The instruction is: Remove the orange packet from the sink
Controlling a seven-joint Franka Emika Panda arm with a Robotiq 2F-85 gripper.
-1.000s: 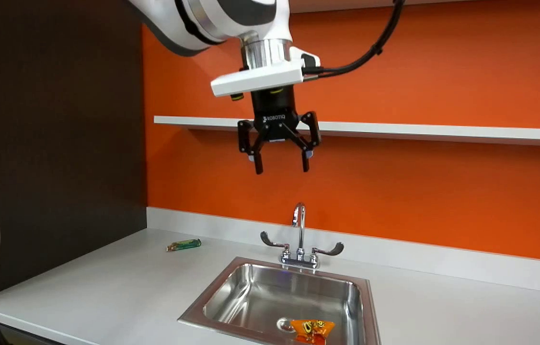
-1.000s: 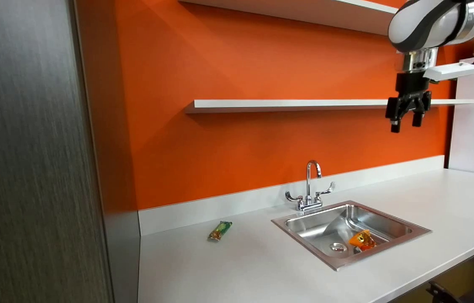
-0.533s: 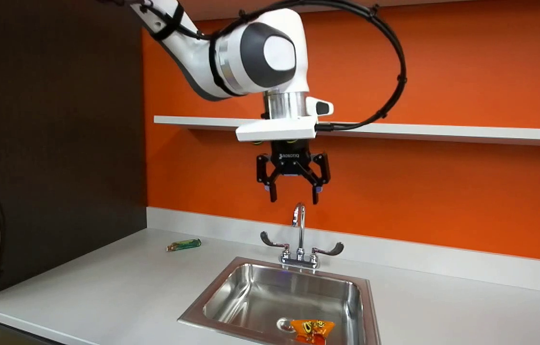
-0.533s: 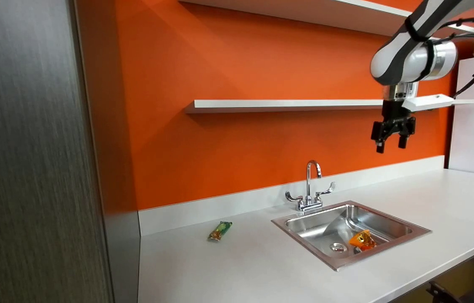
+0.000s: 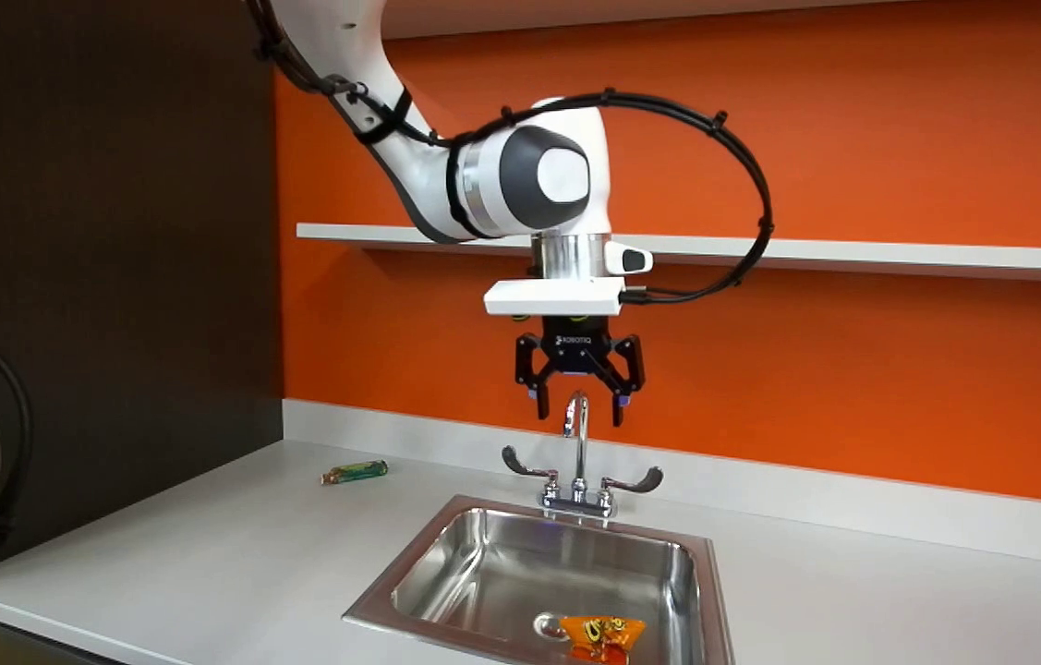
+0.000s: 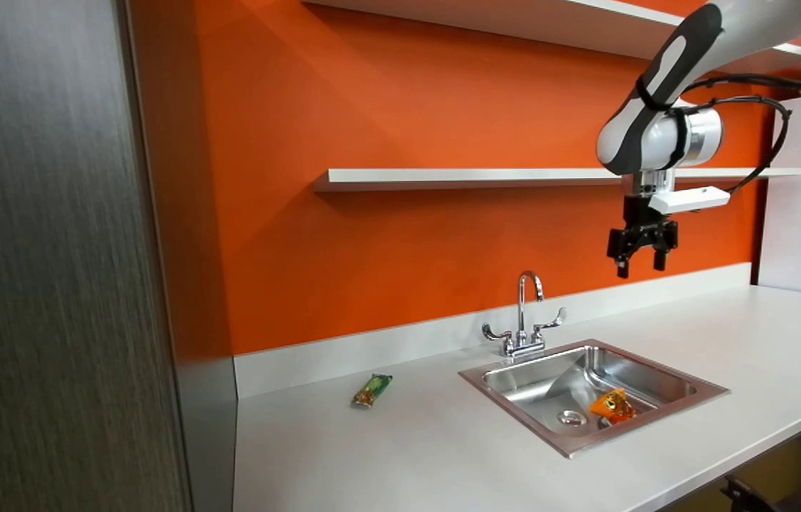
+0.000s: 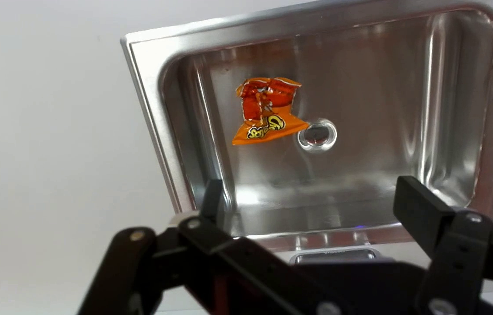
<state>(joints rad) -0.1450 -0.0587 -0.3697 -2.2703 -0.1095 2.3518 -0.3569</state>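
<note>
**Lining up high, nothing held, the whole lift to come**

Starting at far left in an exterior view: a tall dark brown panel (image 5: 104,231), and near it, on the pale grey countertop (image 5: 234,545), a small green wrapper (image 5: 354,472), no part of this play. Next along, here's the rectangular stainless steel sink (image 5: 402,571), and above it hangs the black two-fingered gripper (image 5: 580,418), pointing down, well apart from everything below. Its fingers (image 7: 421,214) stand wide, holding nothing! From this angle the chrome two-handled faucet (image 5: 581,471) shows through that gap. Then the prize: the crinkly orange packet (image 5: 601,635) with red and yellow marks, lying on the sink floor.

Across the wrist view, left to right: counter, sink rim, packet, then the round metal drain (image 7: 317,135) just beside it; whether a packet corner touches the drain ring, I can't tell.

So I'd call this the approach, with no grasp made. Next, it looks to want a shift away from the faucet toward the packet, left of centre in the wrist view, then a straight drop between the basin walls and a firm pinch. Too far left, and a finger may catch the wall.
</note>
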